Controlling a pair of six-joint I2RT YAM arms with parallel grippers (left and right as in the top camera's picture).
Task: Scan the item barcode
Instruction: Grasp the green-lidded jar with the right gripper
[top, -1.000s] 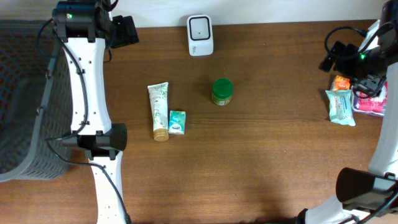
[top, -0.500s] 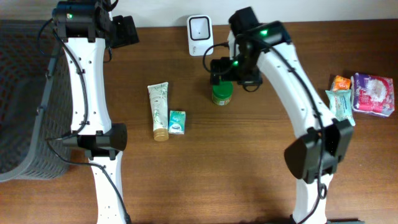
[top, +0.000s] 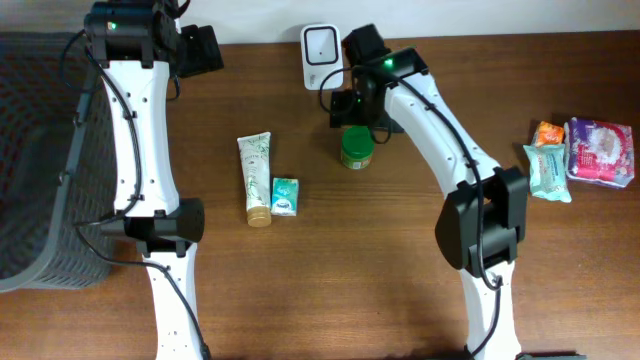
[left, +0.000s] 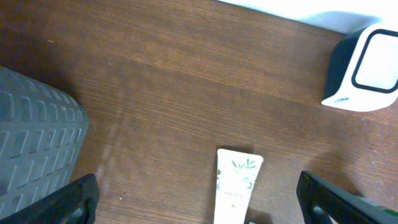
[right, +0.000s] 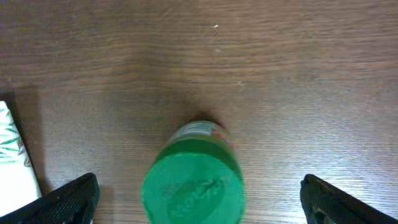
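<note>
While you line up the pick, note that the right gripper (top: 352, 110) hangs over the green jar (top: 357, 147) with its jaws spread wide and nothing between them. In the overhead view the jar stands on the table (top: 420, 250) just at the gripper's 6 o'clock. In the right wrist view its green lid (right: 191, 182) faces the camera, low in the frame and about midway between the two fingertips (right: 68, 199).

The jar stands upright, so its long axis runs straight up towards the wrist. Being round, it should take a squeeze from any side.

The scanner (top: 322, 56) sits at the jar's 11 o'clock, near it. Your left gripper (top: 203, 48) is also wide open and empty, well apart at the jar's 10 o'clock, so the right arm is plainly the nearer. The tube (top: 256, 180) and small box (top: 285, 196) lie off at the jar's 8 o'clock, clear of the descent.
</note>
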